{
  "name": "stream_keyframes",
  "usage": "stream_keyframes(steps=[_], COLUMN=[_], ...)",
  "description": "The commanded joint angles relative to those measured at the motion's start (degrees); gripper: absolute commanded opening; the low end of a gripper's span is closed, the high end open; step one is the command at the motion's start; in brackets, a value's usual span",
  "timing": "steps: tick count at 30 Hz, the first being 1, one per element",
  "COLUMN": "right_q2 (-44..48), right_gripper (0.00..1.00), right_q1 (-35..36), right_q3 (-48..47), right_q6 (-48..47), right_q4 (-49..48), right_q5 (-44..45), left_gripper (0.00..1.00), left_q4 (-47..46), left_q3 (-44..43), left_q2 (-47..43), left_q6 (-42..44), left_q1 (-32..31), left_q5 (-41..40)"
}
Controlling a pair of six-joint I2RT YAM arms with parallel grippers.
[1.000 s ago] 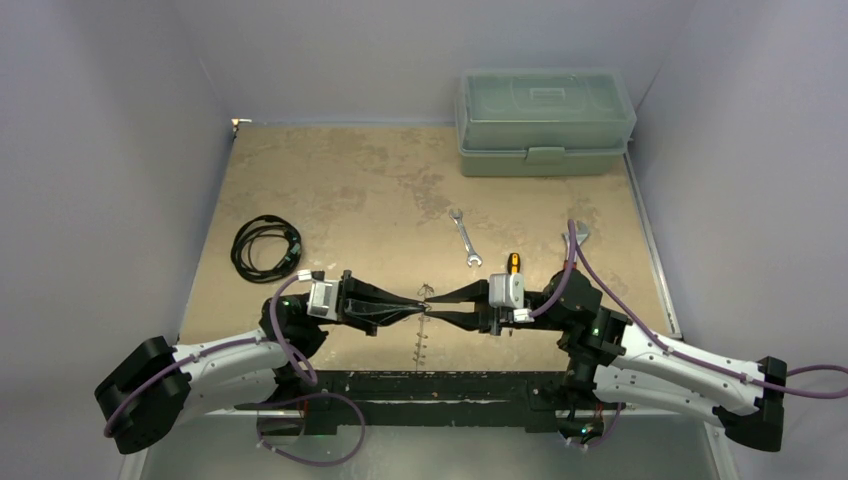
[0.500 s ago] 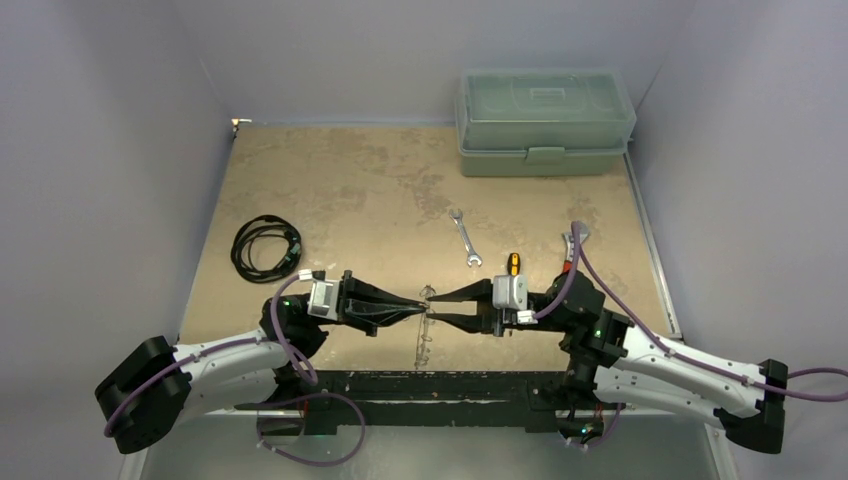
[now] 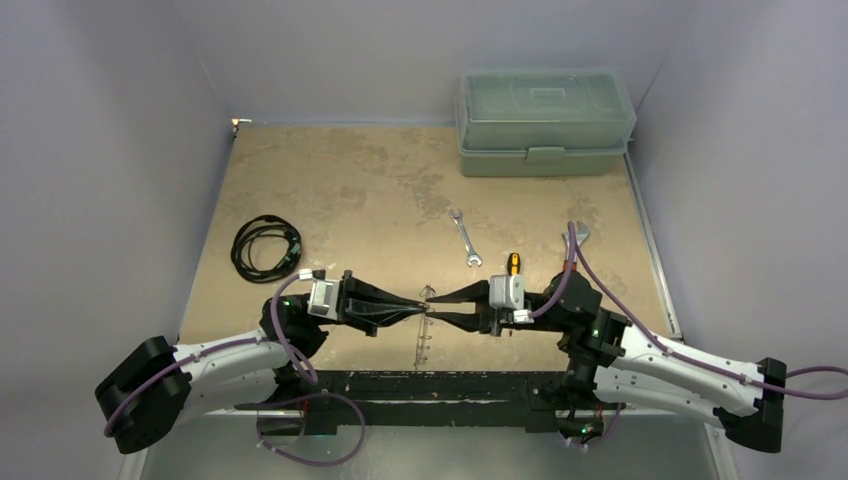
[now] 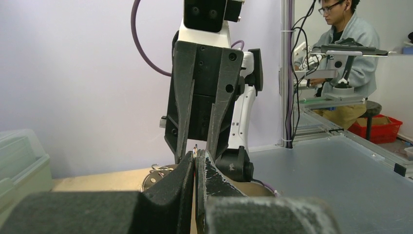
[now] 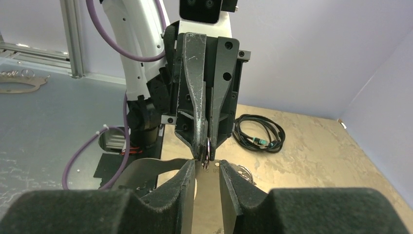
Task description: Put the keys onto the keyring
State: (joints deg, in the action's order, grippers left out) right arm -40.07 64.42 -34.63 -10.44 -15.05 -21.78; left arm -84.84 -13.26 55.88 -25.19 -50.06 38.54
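Jaws of the left gripper (image 3: 421, 306) are clenched tight on a thin sliver of silvery metal, apparently the wire of the keyring (image 3: 422, 340). The rest of that loop trails from the tips toward the near edge of the desk (image 3: 350, 190). Tip to tip with it, the right gripper (image 3: 437, 304) has its jaws parted by a narrow gap around the pinched spot, grasping nothing. Whether they touch the metal cannot be told. Tiny keys (image 5: 242, 172) show just behind the right fingers.
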Motion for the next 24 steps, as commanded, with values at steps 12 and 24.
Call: stream_keyframes(steps=[12, 24], right_q2=[-0.7, -2.4], right_gripper=[0.14, 0.07], right_q1=[-0.7, -1.0], right_q3=[-0.1, -1.0], right_q6=[0.1, -0.1], right_q4=[-3.4, -4.3], right_q5=[1.3, 0.7], left_gripper=[0.0, 0.0], left_q4=[-15.8, -17.0], left_q3=[-0.2, 0.1], left_q2=[0.0, 0.8], left_q6=[-1.6, -2.1], left_q1=[-0.3, -0.3], left_q5=[-0.8, -0.6])
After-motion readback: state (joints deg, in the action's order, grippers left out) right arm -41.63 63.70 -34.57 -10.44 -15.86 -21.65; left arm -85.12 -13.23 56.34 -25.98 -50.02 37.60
